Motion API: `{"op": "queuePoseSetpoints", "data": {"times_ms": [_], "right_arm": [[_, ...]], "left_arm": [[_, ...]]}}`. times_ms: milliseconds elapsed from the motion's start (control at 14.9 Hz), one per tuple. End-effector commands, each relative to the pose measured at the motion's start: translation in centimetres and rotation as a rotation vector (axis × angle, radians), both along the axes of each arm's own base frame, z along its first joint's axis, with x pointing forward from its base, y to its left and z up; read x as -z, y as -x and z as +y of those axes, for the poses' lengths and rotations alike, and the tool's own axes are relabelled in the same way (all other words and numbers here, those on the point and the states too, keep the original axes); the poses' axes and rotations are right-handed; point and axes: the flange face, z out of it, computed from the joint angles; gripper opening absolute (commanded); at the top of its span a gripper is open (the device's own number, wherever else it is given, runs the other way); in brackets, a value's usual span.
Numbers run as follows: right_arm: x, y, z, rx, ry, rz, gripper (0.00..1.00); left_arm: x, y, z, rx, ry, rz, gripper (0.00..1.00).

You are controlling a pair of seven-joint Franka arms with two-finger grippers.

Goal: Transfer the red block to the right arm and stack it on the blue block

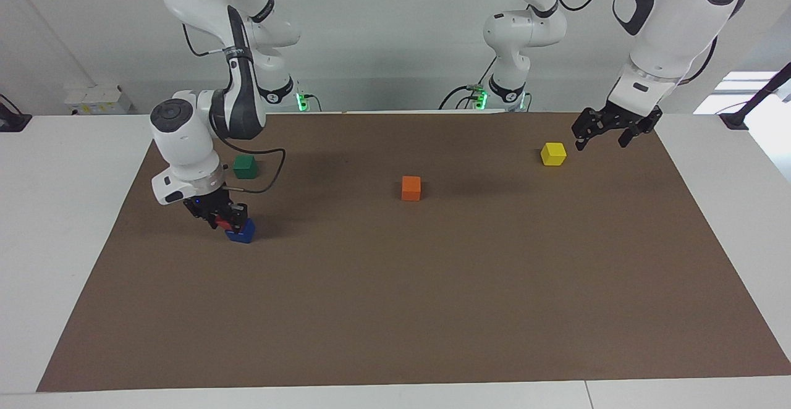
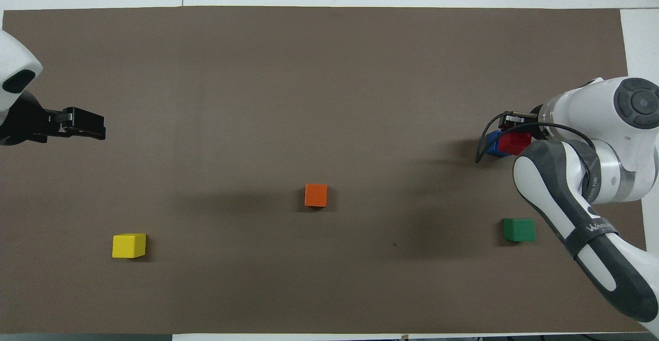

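The red block (image 1: 222, 221) is between the fingers of my right gripper (image 1: 230, 218), which is shut on it. The block sits right on top of the blue block (image 1: 242, 232), near the right arm's end of the mat; I cannot tell whether its full weight rests there. In the overhead view the red block (image 2: 514, 143) covers most of the blue block (image 2: 493, 143) under the right gripper (image 2: 516, 134). My left gripper (image 1: 602, 132) is open and empty. It hangs over the mat at the left arm's end, well away from the yellow cube, and also shows in the overhead view (image 2: 85, 124).
An orange cube (image 1: 411, 188) lies mid-mat. A dark green cube (image 1: 245, 166) lies nearer the robots than the blue block. A yellow cube (image 1: 553, 154) lies at the left arm's end. The brown mat (image 1: 395, 310) covers the white table.
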Motion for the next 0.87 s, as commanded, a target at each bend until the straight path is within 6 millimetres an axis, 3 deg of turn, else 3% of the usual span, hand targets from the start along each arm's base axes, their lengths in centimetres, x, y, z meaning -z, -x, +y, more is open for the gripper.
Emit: {"op": "queuePoseSetpoints", "data": {"times_ms": [0,468,535,669,803], "right_arm": [[0.51,0.24,0.01,-0.025,0.021,-0.014,0.00],[0.61,0.16,0.02,-0.027,0.021,-0.019,0.00],[0.64,0.19,0.01,-0.027,0.021,-0.016,0.11],[0.69,0.23,0.09,-0.023,0.020,-0.012,0.67],[0.70,0.26,0.08,-0.017,0.020,-0.006,0.93]], "left_arm": [[0.23,0.09,-0.05,0.024,-0.010,0.011,1.00],[0.09,0.25,0.12,0.019,-0.010,0.012,1.00],[0.20,0.31,0.13,0.019,-0.011,0.018,1.00],[0.15,0.36,0.47,0.013,-0.011,0.020,1.00],[0.13,0.33,0.64,0.008,-0.011,0.018,1.00]]}}
